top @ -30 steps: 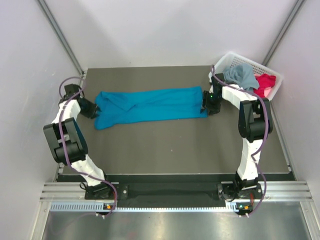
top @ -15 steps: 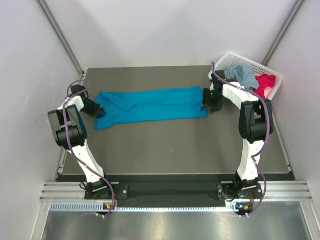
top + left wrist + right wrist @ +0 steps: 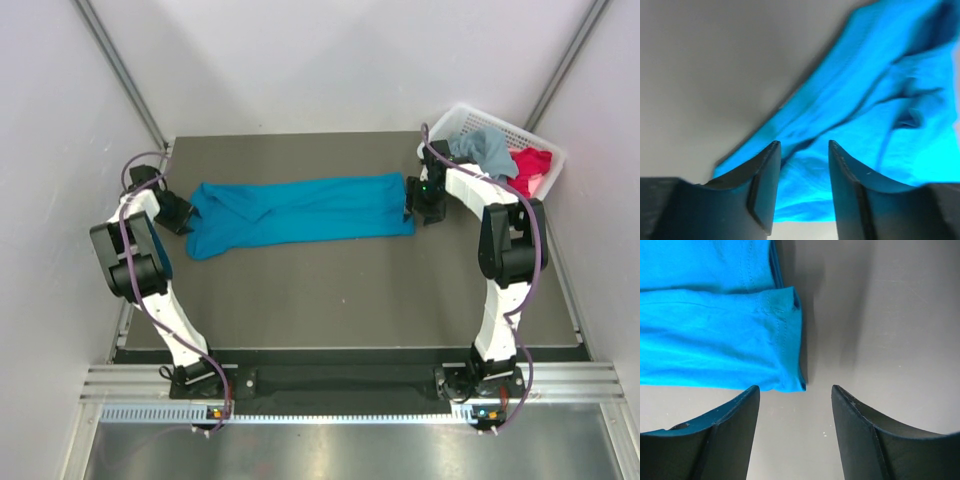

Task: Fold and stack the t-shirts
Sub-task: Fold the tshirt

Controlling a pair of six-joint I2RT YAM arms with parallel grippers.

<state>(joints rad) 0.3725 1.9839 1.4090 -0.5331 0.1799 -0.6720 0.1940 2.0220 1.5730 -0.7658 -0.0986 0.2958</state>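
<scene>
A bright teal-blue short-sleeved cotton t-shirt [image 3: 300, 208] lies folded into a long narrow band across the middle of the dark grey matte table [image 3: 350, 290], running from one arm to the other. The left gripper [image 3: 178, 213] sits low at the band's rumpled left end. Its wrist view shows the two dark fingers [image 3: 765, 175] spread with a clear gap, the creased teal cloth lying just beyond the tips and nothing pinched between them. The right gripper [image 3: 414, 205] sits at the band's right end, its jaws wide apart over bare table, with the stitched hem corner of the shirt just ahead of one fingertip and not gripped. At the far right corner stands a white plastic lattice basket [image 3: 510, 127] holding a dusty grey-blue t-shirt [image 3: 485, 150] and, beside it, a red-pink t-shirt [image 3: 530, 165], both crumpled.
</scene>
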